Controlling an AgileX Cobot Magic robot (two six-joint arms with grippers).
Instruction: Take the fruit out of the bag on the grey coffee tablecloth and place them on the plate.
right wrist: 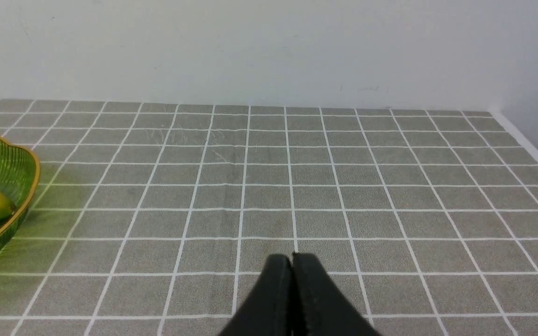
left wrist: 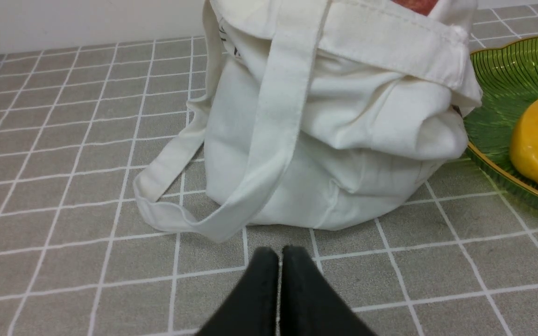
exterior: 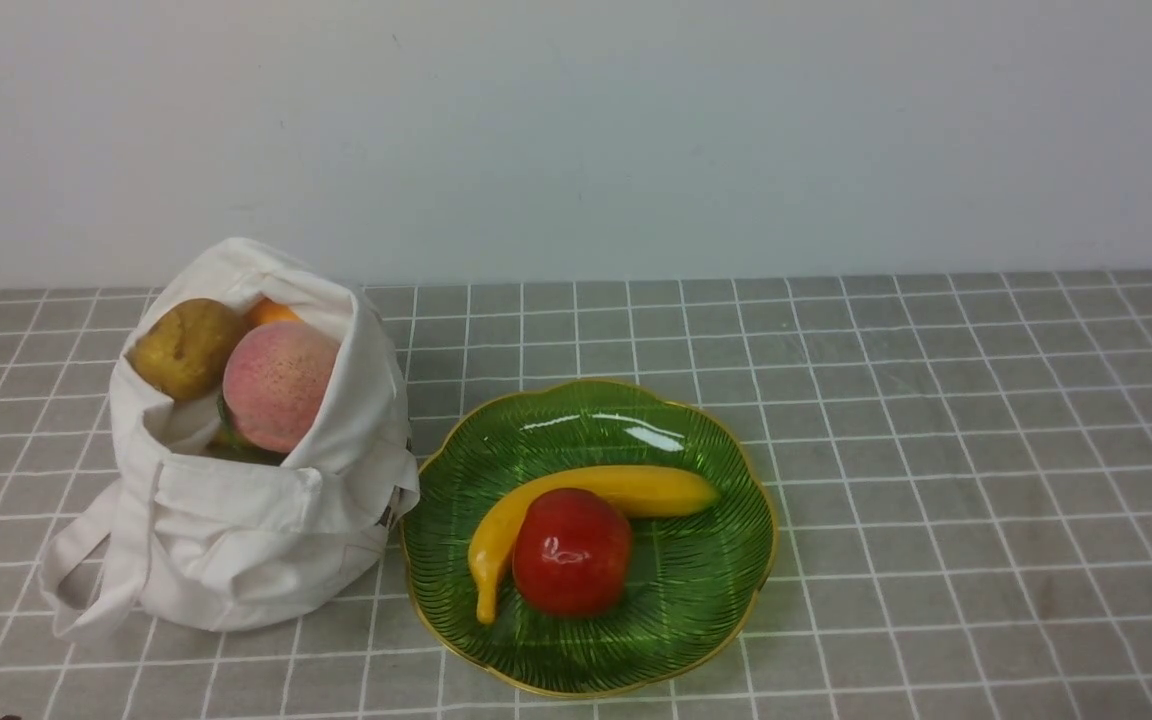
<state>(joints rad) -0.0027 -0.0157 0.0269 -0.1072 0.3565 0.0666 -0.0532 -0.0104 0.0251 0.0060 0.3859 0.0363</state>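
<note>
Jaws: left gripper (left wrist: 280,254) and right gripper (right wrist: 292,261) both closed, empty.
Done: banana (exterior: 576,505) and red fruit (exterior: 572,551) on plate (exterior: 696,620).
Left: peach (exterior: 279,384), pear (exterior: 187,347), orange piece (exterior: 270,311) in bag (exterior: 236,530).

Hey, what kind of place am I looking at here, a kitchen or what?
Probably a staged tabletop for robot practice, not a real kitchen: a grey checked tablecloth against a bare white wall, with only a cloth bag of glossy toy-like fruit and a green glass plate.
</note>
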